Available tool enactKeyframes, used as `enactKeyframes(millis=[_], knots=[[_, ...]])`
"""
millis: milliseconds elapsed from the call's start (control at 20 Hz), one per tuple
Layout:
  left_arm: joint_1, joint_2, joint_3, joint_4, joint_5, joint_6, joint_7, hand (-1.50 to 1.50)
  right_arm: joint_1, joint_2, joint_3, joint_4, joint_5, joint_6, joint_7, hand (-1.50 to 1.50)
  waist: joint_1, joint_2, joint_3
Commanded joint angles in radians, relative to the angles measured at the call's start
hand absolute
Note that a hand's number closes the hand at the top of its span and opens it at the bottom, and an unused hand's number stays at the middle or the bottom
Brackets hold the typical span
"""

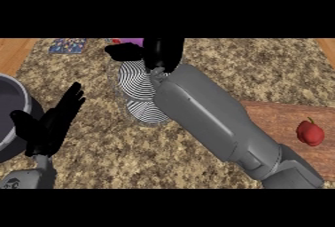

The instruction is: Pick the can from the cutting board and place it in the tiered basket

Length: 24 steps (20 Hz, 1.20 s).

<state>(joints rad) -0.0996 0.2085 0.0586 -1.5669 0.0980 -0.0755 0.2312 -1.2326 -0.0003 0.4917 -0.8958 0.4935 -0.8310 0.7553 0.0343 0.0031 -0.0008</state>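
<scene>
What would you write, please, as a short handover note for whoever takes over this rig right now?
Left hand: open, fingers up, resting at the view's left beside a dark grey pot.
Right hand: stretched across the counter over the tiered basket, fingers curled; whether it holds the can cannot be seen.
Cutting board: at the right, carrying only a red pepper; no can on it.
Done: the can is off the board.
Left: confirm the can is in the basket, open the hand if needed, and draw the right arm back.
</scene>
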Motion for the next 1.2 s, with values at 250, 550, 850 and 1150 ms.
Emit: enactKeyframes(millis=[250, 550, 850, 1150], knots=[[0.038, -0.017, 0.001, -0.031, -0.003, 0.017, 0.016, 0.00, 0.060, -0.065, -0.209, -0.176, -0.070, -0.146, -0.056, -1.50, -0.035, -0.007, 0.002], [0.075, 0.006, 0.045, -0.011, 0.013, -0.002, -0.027, 0.00, 0.245, -0.209, -0.271, -0.407, -0.018, -0.121, -0.005, -1.50, -0.063, -0.015, 0.001], [0.071, 0.033, 0.070, -0.063, 0.040, -0.019, 0.020, 0.00, 0.471, -0.376, -0.353, -0.726, -0.056, -0.008, 0.052, -1.50, -0.066, -0.015, 0.002], [0.062, -0.011, 0.021, -0.054, -0.011, 0.010, 0.021, 0.00, 0.691, -0.512, -0.477, -0.974, -0.167, 0.092, 0.046, -1.50, -0.050, -0.007, 0.002]])
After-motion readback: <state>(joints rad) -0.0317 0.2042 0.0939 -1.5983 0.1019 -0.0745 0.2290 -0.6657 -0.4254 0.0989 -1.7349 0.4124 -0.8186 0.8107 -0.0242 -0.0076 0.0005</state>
